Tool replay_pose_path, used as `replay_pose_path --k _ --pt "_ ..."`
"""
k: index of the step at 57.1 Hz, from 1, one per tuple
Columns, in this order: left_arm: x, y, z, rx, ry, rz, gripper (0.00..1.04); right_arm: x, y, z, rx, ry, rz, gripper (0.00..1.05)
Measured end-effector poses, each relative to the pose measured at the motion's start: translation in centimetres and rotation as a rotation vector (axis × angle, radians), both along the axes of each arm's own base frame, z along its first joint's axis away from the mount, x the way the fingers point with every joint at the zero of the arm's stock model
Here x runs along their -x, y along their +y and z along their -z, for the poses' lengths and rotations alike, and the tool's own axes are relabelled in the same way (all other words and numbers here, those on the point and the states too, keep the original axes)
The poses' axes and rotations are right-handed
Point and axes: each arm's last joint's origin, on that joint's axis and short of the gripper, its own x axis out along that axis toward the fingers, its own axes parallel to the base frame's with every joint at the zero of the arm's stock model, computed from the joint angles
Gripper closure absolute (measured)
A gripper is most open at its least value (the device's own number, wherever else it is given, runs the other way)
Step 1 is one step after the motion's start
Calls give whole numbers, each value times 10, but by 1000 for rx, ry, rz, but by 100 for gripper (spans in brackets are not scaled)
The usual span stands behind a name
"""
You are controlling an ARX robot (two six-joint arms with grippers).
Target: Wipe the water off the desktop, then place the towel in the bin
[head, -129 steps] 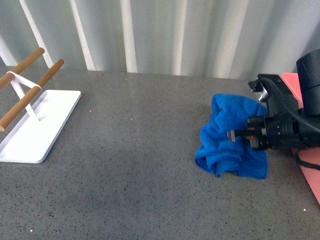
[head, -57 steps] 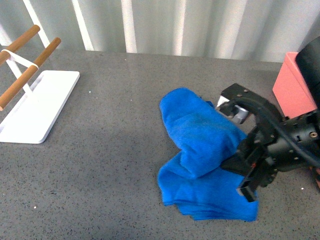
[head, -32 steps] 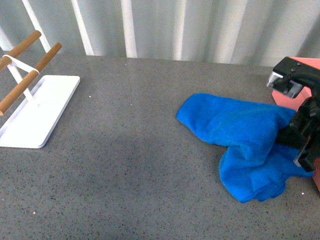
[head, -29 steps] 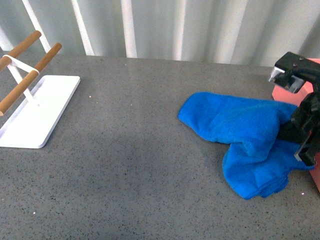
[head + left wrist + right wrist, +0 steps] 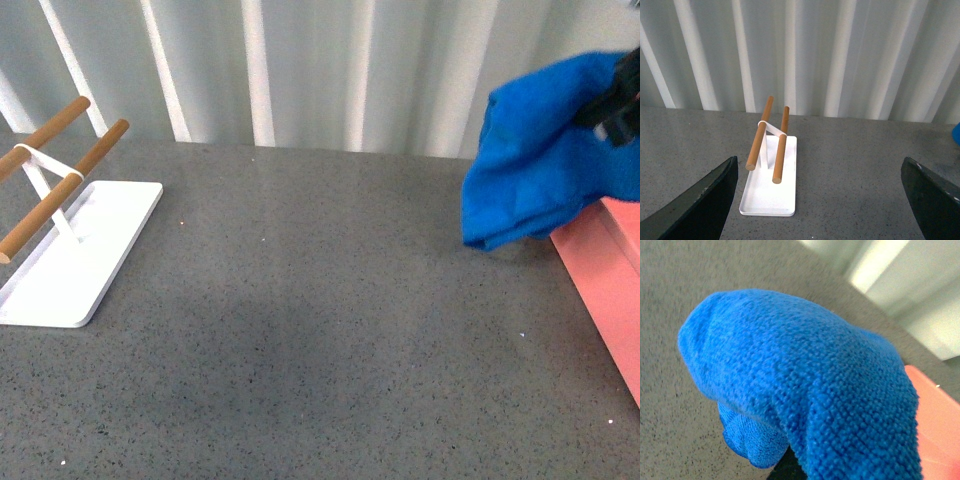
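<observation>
From the front, we see the towel (image 5: 540, 160) hanging clear of the bench (image 5: 320, 330) at two o'clock, gripped by our right claw (image 5: 628, 92), above the bin (image 5: 605, 270) at four o'clock. On the left wrist, our left claw (image 5: 818, 162) gapes wide, empty, facing the white tray (image 5: 769, 197). On the right wrist, the towel fills the view.

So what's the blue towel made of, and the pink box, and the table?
The towel looks like fluffy microfibre cloth: fuzzy little loops show up close, and it hangs floppy. The pink box seems smooth plastic, with flat, even walls. The table looks like matte stone, dark grey with tiny light speckles, though it could be a stone-look top.
</observation>
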Motion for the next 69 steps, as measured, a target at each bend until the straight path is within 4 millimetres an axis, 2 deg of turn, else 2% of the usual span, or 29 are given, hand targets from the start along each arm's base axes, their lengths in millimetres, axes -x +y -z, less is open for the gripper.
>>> replay_pose_path --k 6,8,14,19,26,31,39,49,58,69 --pt "0 0 0 0 0 0 7 7 -16 -41 -43 -83 43 101" --pt "0 0 0 0 0 0 7 12 -26 -59 -60 -119 65 101" --pt "0 0 0 0 0 0 7 25 -54 -94 -87 -192 138 101" --pt "0 0 0 0 0 0 7 37 -79 -110 -110 -218 209 101" --pt "0 0 0 0 0 0 7 50 -109 -109 -145 -186 292 101" --pt "0 0 0 0 0 0 7 57 -124 -99 -168 -146 333 101" --pt "0 0 0 0 0 0 7 61 -130 -73 -191 -63 368 101" --pt "0 0 0 0 0 0 7 48 -136 -19 -214 89 468 101" --pt "0 0 0 0 0 0 7 40 -143 13 -204 189 595 101" --pt "0 0 0 0 0 0 7 35 -149 40 -180 310 718 101"
